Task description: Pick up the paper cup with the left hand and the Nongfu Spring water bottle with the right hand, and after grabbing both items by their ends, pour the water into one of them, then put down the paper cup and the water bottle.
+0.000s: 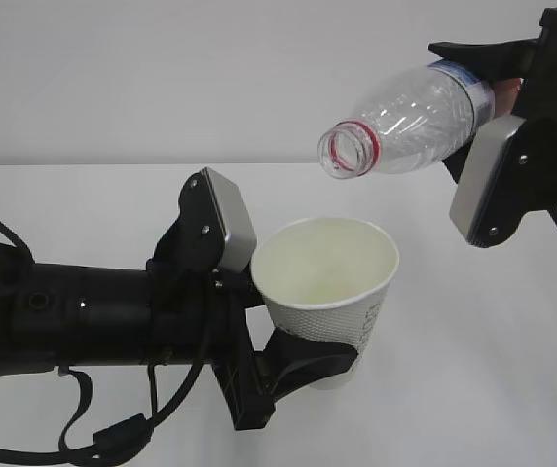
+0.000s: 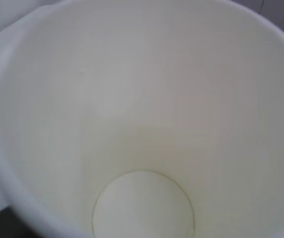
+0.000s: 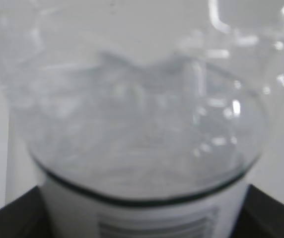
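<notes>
The white paper cup [image 1: 329,282] is held upright off the table, and my left gripper [image 1: 329,342] is shut on its lower part, with a black finger [image 1: 319,358] wrapping its front. From the left wrist view I look straight into the cup [image 2: 142,124]; its cream inside and round bottom look dry. Above and to the right, the clear Nongfu Spring water bottle [image 1: 410,122] lies tilted. Its uncapped, red-ringed mouth [image 1: 349,151] points down-left, just above the cup's rim. My right gripper [image 1: 488,89] is shut on its labelled end. The bottle [image 3: 142,129] fills the right wrist view. No water is visible.
The white table [image 1: 483,302] runs under both arms to a pale wall behind. My left arm [image 1: 84,316] with its cables crosses the lower left. Grey plates sit on the left wrist [image 1: 228,229] and the right wrist [image 1: 488,185].
</notes>
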You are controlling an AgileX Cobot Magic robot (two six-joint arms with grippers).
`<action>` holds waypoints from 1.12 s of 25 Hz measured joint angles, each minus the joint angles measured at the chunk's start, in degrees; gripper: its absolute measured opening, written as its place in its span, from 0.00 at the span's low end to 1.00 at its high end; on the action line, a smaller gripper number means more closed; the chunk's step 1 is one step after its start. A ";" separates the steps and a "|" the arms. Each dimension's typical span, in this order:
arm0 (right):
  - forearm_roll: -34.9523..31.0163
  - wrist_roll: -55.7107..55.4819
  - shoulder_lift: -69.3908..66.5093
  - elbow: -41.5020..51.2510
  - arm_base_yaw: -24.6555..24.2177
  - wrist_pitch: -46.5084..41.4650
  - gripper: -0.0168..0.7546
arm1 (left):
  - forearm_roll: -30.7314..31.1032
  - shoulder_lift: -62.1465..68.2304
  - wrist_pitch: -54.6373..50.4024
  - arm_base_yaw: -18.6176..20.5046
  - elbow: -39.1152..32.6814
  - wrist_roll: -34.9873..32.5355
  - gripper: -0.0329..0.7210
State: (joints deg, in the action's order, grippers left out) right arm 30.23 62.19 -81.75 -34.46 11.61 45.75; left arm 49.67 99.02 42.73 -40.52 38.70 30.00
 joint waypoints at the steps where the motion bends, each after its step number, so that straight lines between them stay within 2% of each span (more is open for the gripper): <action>1: 0.00 0.36 0.00 0.00 0.00 0.00 0.69 | 0.00 0.00 0.00 0.00 0.00 0.00 0.76; 28: 0.00 2.08 0.00 0.00 0.00 0.13 0.69 | 0.00 0.00 0.00 0.00 0.00 0.00 0.76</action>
State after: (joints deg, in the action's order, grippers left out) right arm 30.23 64.27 -81.75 -34.46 11.61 45.87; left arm 49.67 99.02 42.73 -40.52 38.70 30.00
